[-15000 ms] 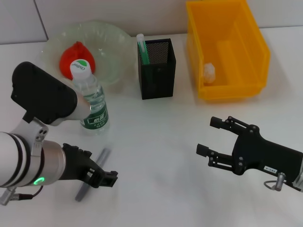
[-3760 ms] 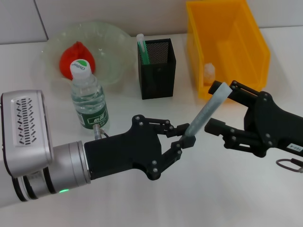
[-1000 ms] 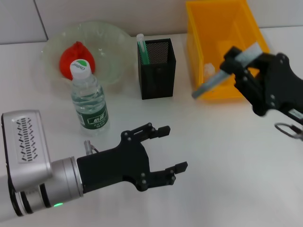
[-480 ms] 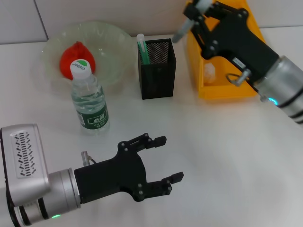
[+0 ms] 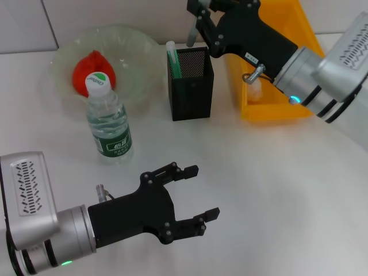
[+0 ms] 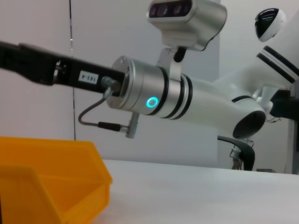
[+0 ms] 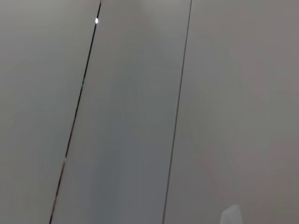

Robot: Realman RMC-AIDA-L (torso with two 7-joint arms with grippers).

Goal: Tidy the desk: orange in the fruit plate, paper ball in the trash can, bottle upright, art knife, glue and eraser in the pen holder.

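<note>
The right gripper (image 5: 198, 17) is clamped on the glue (image 5: 191, 33), a thin grey stick hanging nearly upright with its lower tip just above the far rim of the pen holder (image 5: 190, 86); the holder's open mouth lies directly below the tip, so the stick's long axis already suits a plain downward move; the art knife (image 5: 173, 60) stands in the holder's left corner, beside that path; the left gripper (image 5: 198, 192) rests low over the table, spread wide and empty.
</note>
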